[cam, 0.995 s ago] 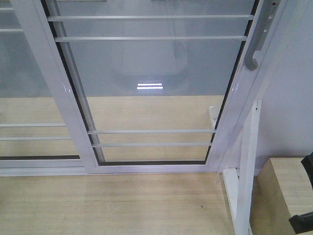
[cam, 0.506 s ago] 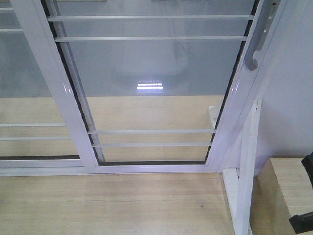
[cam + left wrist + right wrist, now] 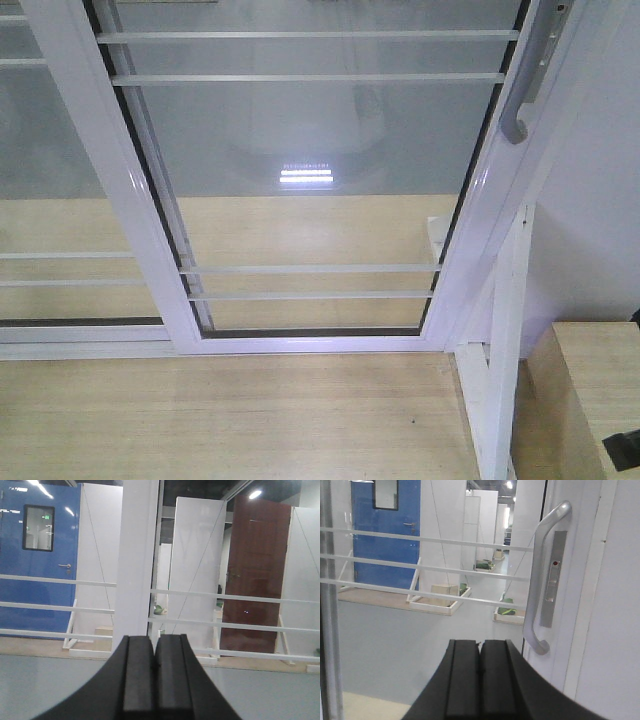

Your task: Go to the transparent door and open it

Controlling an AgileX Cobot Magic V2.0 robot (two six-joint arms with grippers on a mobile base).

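The transparent door fills the front view: clear glass in a glossy white frame with thin white horizontal bars. Its curved silver-grey handle is on the right stile. In the right wrist view the handle stands upright, up and to the right of my right gripper, which is shut, holds nothing and is apart from it. My left gripper is also shut and empty, facing a white stile and bars through the glass.
A handleless white-framed glass panel overlaps on the left. A slanted white support post and a light wooden box stand at the right. A black part of my right arm shows at the bottom right. Wooden floor lies in front.
The black arm part at the right edge of the front view has slipped mostly out of frame. The door has not moved.
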